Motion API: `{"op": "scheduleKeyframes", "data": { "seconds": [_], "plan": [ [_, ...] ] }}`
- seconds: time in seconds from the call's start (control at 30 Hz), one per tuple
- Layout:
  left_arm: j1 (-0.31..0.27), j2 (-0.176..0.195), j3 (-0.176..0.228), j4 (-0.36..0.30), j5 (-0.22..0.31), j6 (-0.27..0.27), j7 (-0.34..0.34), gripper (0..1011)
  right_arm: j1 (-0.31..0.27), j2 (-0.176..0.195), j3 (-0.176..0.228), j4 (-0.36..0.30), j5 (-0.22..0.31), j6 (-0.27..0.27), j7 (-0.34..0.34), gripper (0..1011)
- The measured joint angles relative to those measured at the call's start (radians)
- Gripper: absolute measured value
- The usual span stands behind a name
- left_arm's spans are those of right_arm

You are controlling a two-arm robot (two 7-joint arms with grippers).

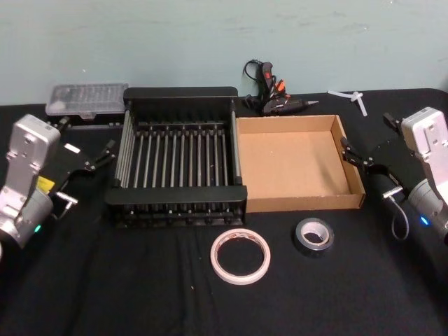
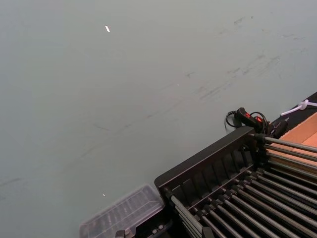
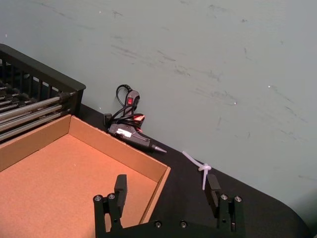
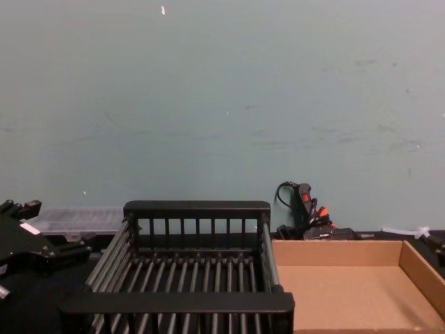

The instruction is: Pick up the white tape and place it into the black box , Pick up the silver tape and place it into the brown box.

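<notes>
Two rolls lie flat on the black table (image 1: pixel 105 294) in front of the boxes, both untouched. Taking the head view as a clock face, the white tape (image 1: pixel 240 255) sits near 6 o'clock, just off the front rim of the black box (image 1: pixel 175 199). The silver tape (image 1: pixel 313 235) lies beside it toward 4 o'clock, apart from it and just in front of the brown box (image 1: pixel 297 203).

The black box and brown box stand side by side, touching, with nothing inside either.

At 9 o'clock the left gripper (image 1: pixel 98 160) hangs beside the black box's left wall, fingers spread wide and holding nothing; the white tape is well apart from it, down toward 5 o'clock of that gripper. At 3 o'clock the right gripper (image 1: pixel 358 155) hovers at the brown box's right wall, fingers (image 3: pixel 120 186) wide apart and empty; the silver tape lies near it, toward 7 o'clock.

A glue gun (image 1: pixel 274 98) rests behind the boxes at 12 o'clock, against the wall.
</notes>
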Motion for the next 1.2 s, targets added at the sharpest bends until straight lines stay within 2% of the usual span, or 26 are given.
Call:
{"op": "scheduleKeyframes", "data": {
  "seconds": [1.07,1.2],
  "plan": [
    [0.000,0.000,0.000,0.000,0.000,0.000,0.000,1001,0.000,0.000,0.000,0.000,0.000,0.000,0.000,1002],
    [0.000,0.000,0.000,0.000,0.000,0.000,0.000,1001,-0.006,-0.006,0.014,-0.003,0.004,0.000,0.013,1002]
  ]
}}
